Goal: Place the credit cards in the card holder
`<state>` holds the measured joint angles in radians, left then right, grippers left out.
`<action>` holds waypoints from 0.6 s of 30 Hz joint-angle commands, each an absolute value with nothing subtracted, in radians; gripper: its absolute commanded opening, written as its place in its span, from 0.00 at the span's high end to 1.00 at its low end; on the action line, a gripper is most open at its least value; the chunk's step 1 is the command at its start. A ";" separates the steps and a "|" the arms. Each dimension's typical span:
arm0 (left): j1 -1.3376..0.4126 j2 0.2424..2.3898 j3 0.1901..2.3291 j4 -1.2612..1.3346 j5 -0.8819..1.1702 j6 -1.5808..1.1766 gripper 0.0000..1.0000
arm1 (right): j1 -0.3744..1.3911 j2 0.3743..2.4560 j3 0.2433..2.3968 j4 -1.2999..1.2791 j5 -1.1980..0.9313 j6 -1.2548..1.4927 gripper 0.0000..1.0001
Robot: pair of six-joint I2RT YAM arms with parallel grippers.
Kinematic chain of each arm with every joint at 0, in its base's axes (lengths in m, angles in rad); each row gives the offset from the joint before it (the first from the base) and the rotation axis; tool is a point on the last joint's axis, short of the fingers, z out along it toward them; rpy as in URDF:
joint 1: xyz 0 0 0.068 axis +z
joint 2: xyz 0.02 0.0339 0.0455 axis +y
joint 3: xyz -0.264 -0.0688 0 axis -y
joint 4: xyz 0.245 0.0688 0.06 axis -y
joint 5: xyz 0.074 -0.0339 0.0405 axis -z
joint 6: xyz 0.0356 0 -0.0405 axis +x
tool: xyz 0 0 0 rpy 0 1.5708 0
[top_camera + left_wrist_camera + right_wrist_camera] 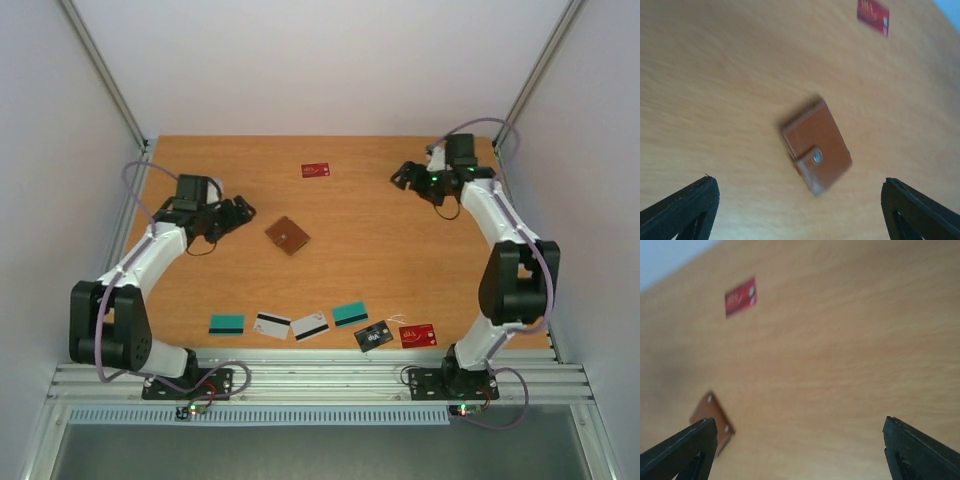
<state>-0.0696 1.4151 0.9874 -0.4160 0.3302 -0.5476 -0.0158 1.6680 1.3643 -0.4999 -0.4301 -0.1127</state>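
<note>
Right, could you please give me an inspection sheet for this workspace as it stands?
Surface: orange-brown wooden table, flat.
Job's things: brown leather card holder closed, mid-table. Flat plastic cards in a near-edge row: left teal card, left white striped card, right white striped card, right teal card, black card, near red card. Far red card lies alone.
Clutter: small thin white item just beyond the black and near red cards.
Grippers: left gripper and right gripper open, holding nothing.
Cables: purple cables along both arms.
Surroundings: pale walls; aluminium rails.
</note>
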 commanded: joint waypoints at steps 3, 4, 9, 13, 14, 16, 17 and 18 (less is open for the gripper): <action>-0.182 1.547 0.952 -0.404 0.406 -0.728 0.17 | 0.192 1.874 1.591 -0.823 -0.519 -0.224 0.11; -0.192 1.573 0.954 -0.391 0.408 -0.748 0.18 | 0.217 1.914 1.621 -0.840 -0.523 -0.230 0.12; -0.225 1.671 0.976 -0.332 0.407 -0.781 0.25 | 0.314 2.090 1.777 -0.904 -0.533 -0.259 0.17; -0.228 1.742 0.995 -0.299 0.423 -0.787 0.32 | 0.376 2.194 1.888 -0.960 -0.540 -0.288 0.21; -0.227 1.761 1.003 -0.294 0.430 -0.787 0.35 | 0.386 2.219 1.914 -0.976 -0.544 -0.294 0.22; -0.228 1.791 1.015 -0.285 0.446 -0.784 0.40 | 0.402 2.257 1.955 -0.985 -0.554 -0.285 0.24; -0.228 1.802 1.017 -0.275 0.450 -0.784 0.41 | 0.408 2.273 1.971 -0.987 -0.564 -0.277 0.25; -0.229 1.812 1.021 -0.266 0.454 -0.783 0.42 | 0.416 2.288 1.989 -0.991 -0.573 -0.273 0.25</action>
<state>-0.2241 1.7718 0.9829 -0.3386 0.4156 -0.7750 0.3885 2.2459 1.9060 -0.9207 -0.5335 -0.2653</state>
